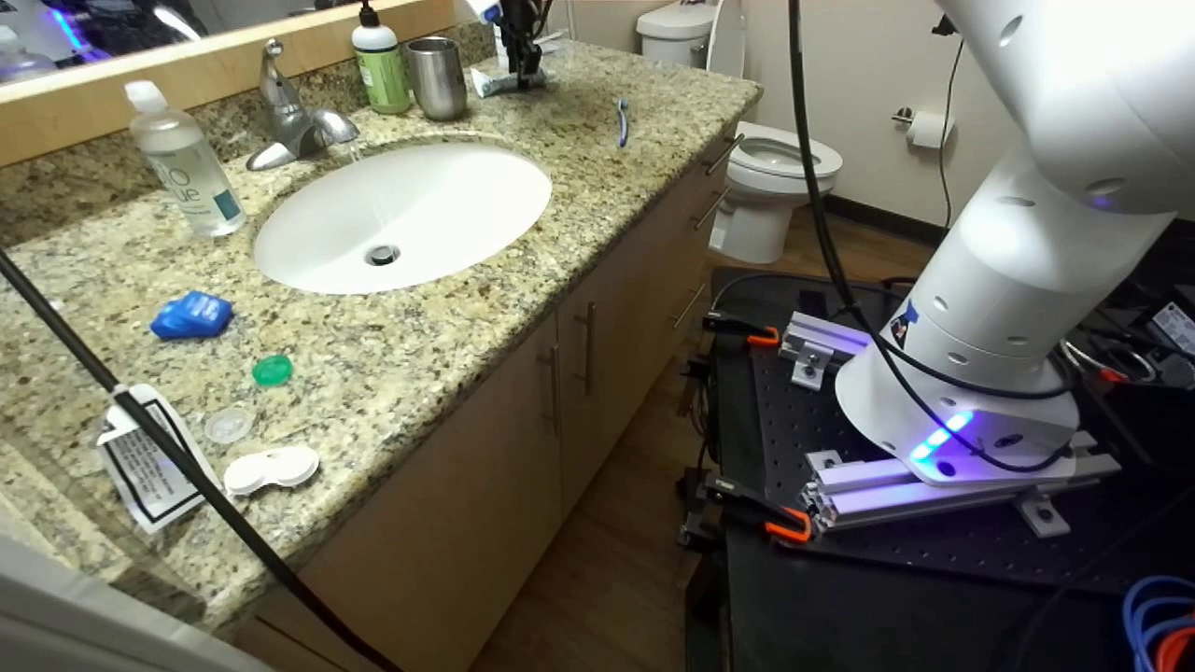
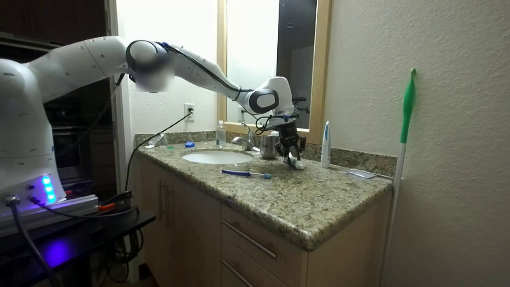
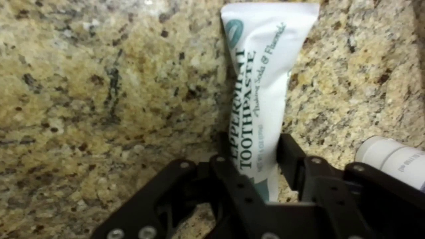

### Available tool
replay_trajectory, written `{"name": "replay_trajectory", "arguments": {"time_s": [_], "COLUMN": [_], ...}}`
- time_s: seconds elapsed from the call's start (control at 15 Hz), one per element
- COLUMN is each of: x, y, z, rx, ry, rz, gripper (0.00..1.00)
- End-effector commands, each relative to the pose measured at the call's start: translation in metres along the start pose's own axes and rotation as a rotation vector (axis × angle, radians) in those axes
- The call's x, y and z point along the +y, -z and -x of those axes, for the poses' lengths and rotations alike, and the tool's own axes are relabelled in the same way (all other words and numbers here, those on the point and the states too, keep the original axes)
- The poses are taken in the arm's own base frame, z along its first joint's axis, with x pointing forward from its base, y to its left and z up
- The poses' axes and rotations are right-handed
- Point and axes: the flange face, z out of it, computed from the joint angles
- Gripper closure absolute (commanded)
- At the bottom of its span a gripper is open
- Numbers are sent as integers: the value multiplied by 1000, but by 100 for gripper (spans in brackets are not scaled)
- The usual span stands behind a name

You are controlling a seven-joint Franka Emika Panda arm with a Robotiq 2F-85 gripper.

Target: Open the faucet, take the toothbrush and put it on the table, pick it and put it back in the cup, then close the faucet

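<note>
Fingers closing across the toothpaste tube, its narrow way, probably so you can lift it; toothbrush lying apart on the worktop, presumably awaiting the cup.

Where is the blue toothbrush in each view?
In an exterior view, the blue toothbrush is toward the top, just right of centre.
In an exterior view, the blue toothbrush lies just below centre.
Wrist view: not in it.
Landmark in all three: the peppermint toothpaste tube, at the gripper.
</note>
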Motion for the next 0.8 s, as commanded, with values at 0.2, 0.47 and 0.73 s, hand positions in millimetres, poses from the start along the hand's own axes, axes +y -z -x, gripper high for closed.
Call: {"name": "replay_trajectory", "arguments": {"time_s": [0.2,0.47,0.73], "x": [-10,-20,-20], "y": [19,68,124], "z": [-4,-17,-27], "rx": [89,238,353], "ry": [67,231,399], "rz": [-109,-199,-345], "gripper": [99,97,96]}}
